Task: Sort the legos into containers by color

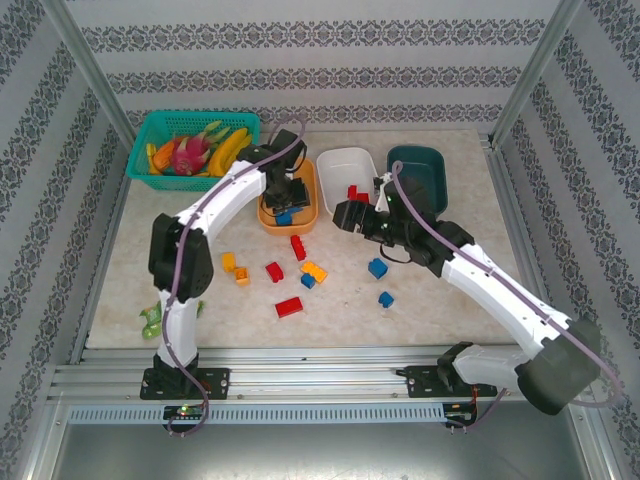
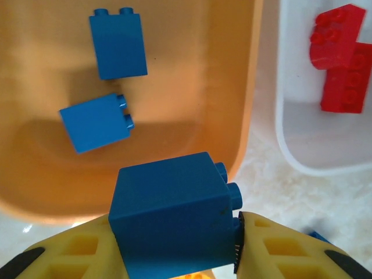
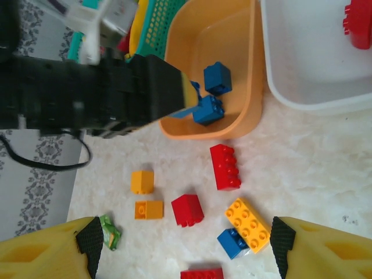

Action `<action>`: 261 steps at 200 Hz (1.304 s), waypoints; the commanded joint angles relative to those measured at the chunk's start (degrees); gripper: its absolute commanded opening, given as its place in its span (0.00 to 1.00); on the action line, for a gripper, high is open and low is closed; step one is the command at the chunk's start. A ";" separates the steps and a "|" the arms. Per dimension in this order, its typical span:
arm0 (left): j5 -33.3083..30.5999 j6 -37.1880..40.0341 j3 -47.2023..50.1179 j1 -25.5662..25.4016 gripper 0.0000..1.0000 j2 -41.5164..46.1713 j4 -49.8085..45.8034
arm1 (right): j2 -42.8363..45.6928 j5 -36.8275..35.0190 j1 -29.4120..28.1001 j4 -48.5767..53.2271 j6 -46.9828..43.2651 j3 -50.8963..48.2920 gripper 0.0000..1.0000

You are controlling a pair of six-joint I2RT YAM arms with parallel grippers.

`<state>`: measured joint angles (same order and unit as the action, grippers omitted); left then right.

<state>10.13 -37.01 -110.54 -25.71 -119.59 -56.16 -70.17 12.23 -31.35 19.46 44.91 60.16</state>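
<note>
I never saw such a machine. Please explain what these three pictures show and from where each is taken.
Two white robot arms stand at a pale table. One picture looks down from above; two come from wrist cameras. Red, yellow and blue studded plastic bricks lie on the table beside an orange plastic tub, a white plastic tub and a dark teal plastic tub. The left claw grips a blue studded plastic brick above the orange tub; the right claw is open.

The pale marbled desk [image 1: 440,300] carries a teal mesh basket [image 1: 143,148] at its far left corner. Beside the basket, an orange tub [image 1: 312,205], a white tub [image 1: 338,170] and a dark teal tub [image 1: 418,165] stand in a row. Loose red, yellow and blue legos [image 1: 289,307] lie scattered nearer, and something green and crumpled [image 1: 152,320] lies by the left edge.
</note>
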 commanded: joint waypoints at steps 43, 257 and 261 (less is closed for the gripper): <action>4.75 -1.80 -7.97 2.65 0.39 -11.17 -0.10 | -1.22 0.05 1.12 -0.96 1.57 1.67 0.78; -5.87 -7.98 37.73 5.13 0.77 44.52 0.47 | -15.55 -8.83 -16.30 8.04 -10.28 12.78 0.70; -5.56 -8.53 39.86 5.09 0.77 46.65 0.30 | -16.34 -9.93 -16.81 8.68 -10.52 13.35 0.70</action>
<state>7.77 -42.37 -81.82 -21.52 -81.89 -53.56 -82.46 7.46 -44.64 25.30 36.97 70.30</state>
